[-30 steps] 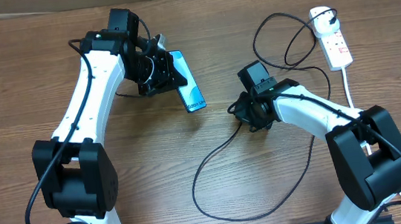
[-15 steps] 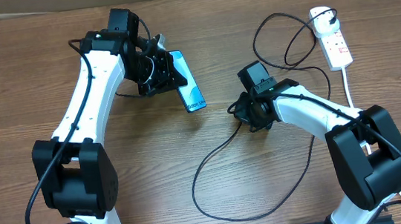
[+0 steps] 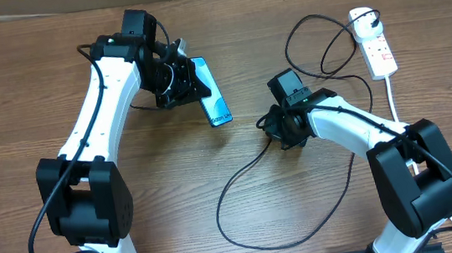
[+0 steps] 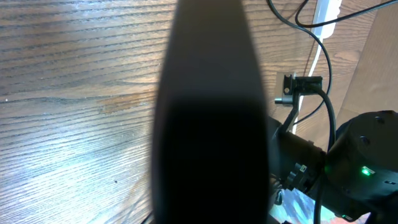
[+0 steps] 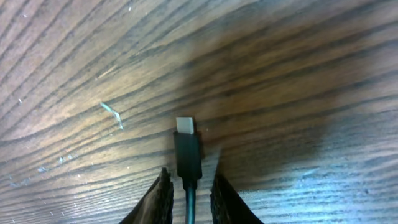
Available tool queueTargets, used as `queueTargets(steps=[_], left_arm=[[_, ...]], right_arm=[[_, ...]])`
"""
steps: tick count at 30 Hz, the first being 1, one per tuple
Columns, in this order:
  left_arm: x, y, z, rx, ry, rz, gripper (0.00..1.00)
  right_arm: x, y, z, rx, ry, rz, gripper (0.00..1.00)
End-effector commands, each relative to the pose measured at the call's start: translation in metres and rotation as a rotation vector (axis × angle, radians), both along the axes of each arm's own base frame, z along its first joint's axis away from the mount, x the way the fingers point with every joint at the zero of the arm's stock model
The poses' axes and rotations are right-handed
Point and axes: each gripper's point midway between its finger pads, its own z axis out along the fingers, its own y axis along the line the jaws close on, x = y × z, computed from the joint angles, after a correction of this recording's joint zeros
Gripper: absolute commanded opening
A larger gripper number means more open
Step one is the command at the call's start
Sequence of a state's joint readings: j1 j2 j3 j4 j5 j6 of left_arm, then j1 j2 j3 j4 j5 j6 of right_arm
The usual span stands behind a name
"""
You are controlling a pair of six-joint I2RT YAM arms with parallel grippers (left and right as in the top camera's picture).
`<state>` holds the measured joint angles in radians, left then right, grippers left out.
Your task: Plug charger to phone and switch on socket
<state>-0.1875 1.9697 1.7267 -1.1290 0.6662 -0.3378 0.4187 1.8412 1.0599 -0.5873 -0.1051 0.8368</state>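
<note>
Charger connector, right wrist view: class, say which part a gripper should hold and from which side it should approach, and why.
Hold the black connector body by its two long sides, coming from the cable end. That leaves the pale metal tip free ahead, and the fingers of the right gripper flank that end.

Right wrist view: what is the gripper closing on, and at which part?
Thin black charger cable, flanked by the right gripper at the rear of its black connector tip.
</note>
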Motion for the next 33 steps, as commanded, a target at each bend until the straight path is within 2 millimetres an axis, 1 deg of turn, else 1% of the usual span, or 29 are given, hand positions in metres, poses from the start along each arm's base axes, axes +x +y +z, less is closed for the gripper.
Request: queueTargets(steps=[1,12,14,19,22,24,25,28,29,30,32,33], left_arm=[[0.002,-0.004,0.009,-0.043,-0.009,-0.003,0.04],[0.002,-0.004,0.009,-0.043,-0.009,-0.003,0.04],[0.002,-0.004,0.009,-0.043,-0.009,-0.003,0.04],[0.002,-0.004,0.009,-0.043,-0.009,-0.003,0.04],[0.002,-0.004,0.009,-0.043,-0.009,-0.002,0.04],[0.002,-0.005,0.01,-0.049,-0.008,-0.003,0.04],[0.001,-0.01,0.014,-0.087,-0.004,-0.012,0.04],[0.002,-0.017,0.023,-0.154,-0.017,-0.031,0.04],[0.003,-0.019,0.027,-0.185,-0.03,-0.039,0.04],[0.008,-0.02,0.036,-0.246,-0.052,-0.046,0.04],[0.011,-0.022,0.048,-0.321,-0.073,-0.055,0.04],[0.014,-0.021,0.056,-0.371,-0.085,-0.058,0.04]], right_arm=[[-0.007,-0.002,-0.01,-0.013,0.031,0.001,0.17],[-0.004,-0.001,-0.009,-0.009,0.016,0.012,0.08],[-0.002,0.0,-0.008,-0.008,0.005,0.026,0.04],[-0.004,0.004,-0.007,0.015,0.012,0.041,0.04],[0.0,0.009,-0.001,0.051,-0.002,0.098,0.04],[0.002,0.013,0.008,0.088,-0.02,0.143,0.04],[0.004,0.02,0.02,0.149,-0.039,0.186,0.04],[0.004,0.028,0.043,0.252,-0.069,0.229,0.04],[0.003,0.029,0.055,0.3,-0.081,0.245,0.04],[0.0,0.034,0.074,0.384,-0.109,0.303,0.04],[-0.007,0.04,0.093,0.48,-0.132,0.376,0.04],[-0.014,0.045,0.106,0.551,-0.144,0.428,0.04]])
